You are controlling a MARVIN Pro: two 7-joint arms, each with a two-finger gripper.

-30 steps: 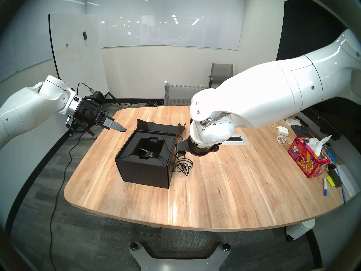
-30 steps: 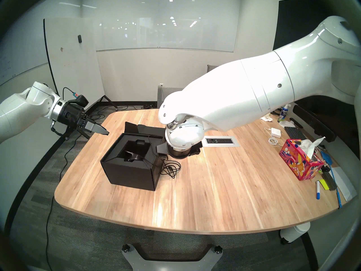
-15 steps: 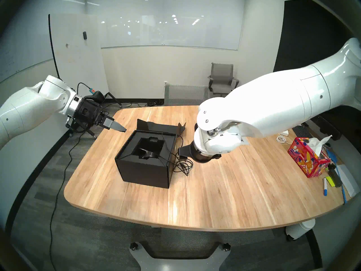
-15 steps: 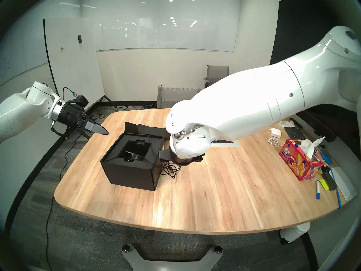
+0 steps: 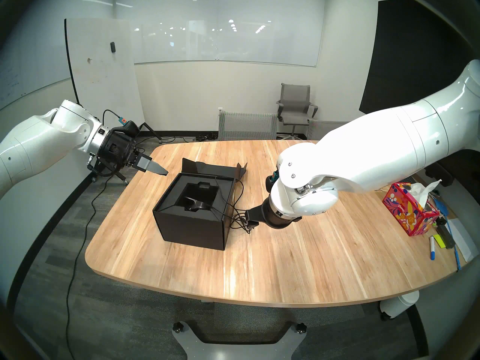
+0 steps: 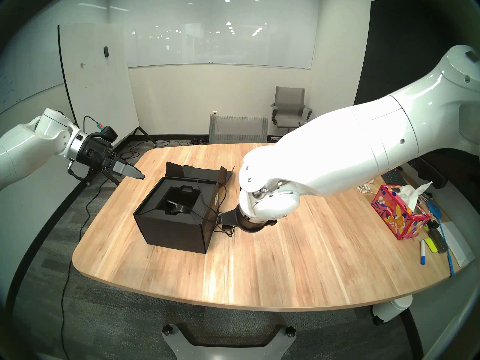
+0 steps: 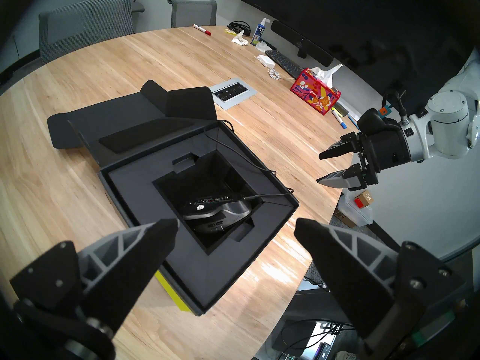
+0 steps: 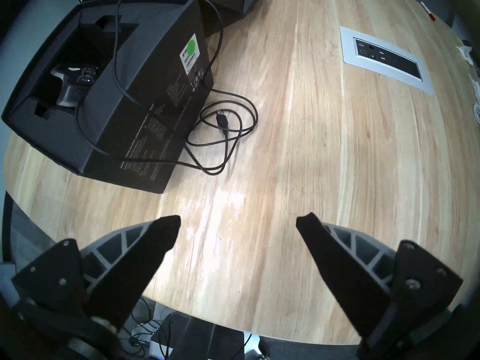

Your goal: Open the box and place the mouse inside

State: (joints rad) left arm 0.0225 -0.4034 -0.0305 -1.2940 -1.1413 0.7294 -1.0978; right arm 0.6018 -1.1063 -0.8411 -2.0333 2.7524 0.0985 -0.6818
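Resting in the foam recess of the box, the mouse is seen tilted on its side, not seated flat. The box stands toward the table's left edge, its flap lid folded back toward the far edge. The cable runs over the box's right wall and lies coiled on the table just beside it. The left gripper is held near the far-left corner, jaws apart and empty. The right gripper hangs over the coil, jaws apart, nothing held. Placement is judged essentially done; the cable remains outside. The next move would call for gathering the coil without dragging the mouse out.
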